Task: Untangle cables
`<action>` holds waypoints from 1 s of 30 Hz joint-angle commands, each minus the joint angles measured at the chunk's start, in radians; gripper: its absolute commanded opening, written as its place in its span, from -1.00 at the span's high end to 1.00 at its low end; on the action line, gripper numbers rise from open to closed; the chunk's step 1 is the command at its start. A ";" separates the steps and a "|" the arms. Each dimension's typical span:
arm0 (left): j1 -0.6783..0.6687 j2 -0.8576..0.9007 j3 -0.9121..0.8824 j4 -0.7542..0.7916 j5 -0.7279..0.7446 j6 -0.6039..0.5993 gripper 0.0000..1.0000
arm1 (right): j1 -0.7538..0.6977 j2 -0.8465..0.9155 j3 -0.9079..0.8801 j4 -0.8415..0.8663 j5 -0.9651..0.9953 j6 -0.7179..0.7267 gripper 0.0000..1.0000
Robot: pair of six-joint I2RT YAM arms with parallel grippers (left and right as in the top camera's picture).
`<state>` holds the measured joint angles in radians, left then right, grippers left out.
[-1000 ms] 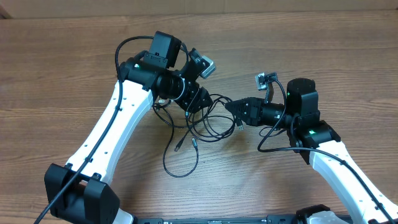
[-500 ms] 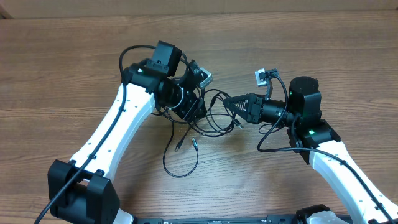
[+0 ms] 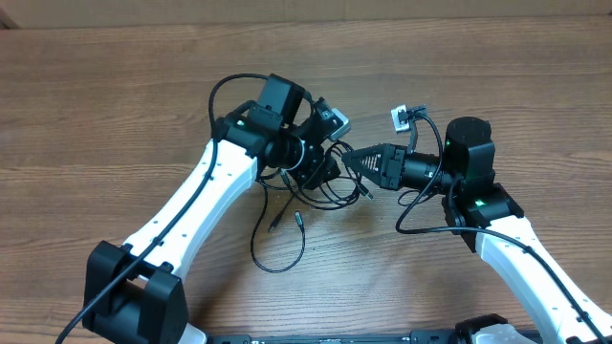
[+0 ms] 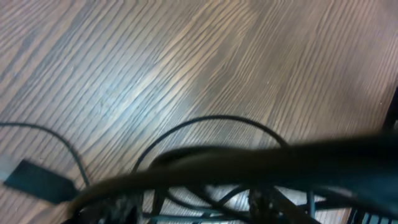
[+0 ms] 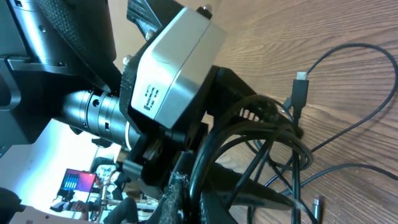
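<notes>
So your cables (image 3: pixel 330 191) are sitting in one tangled clump on the wooden worktop (image 3: pixel 115 96), right in the middle between the two arms. One loose loop trails off toward the near edge, and two small plug ends (image 3: pixel 287 223) lie just beside it. The left arm (image 3: pixel 191 210) is reaching in from the near-left with its wrist right over the clump, so from overhead its jaws are hidden under the wrist. The left wrist view doesn't help much either: it's just blurry black strands (image 4: pixel 249 158) running across close to the lens over the wood, so you can't tell whether the left jaws are spread or gripping anything. The right arm (image 3: pixel 469 162) comes in from the right, pointing left at the tangle. The right jaws are pressed together on the cables, and in the right wrist view the strands (image 5: pixel 267 134) bunch together and run straight into the tips. Right behind them is the left arm's silver camera box (image 5: pixel 177 62), and a flat black plug (image 5: pixel 300 90) sits off to the side.
</notes>
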<state>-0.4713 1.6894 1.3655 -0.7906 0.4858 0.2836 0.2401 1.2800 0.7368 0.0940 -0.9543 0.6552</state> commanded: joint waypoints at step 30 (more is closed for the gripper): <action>0.117 -0.077 -0.006 -0.083 -0.182 -0.060 0.63 | 0.002 -0.006 0.009 -0.287 0.315 0.003 0.92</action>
<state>-0.4019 1.6794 1.3636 -0.8604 0.3183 0.2344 0.2413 1.2804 0.7380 -0.1329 -0.8078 0.6582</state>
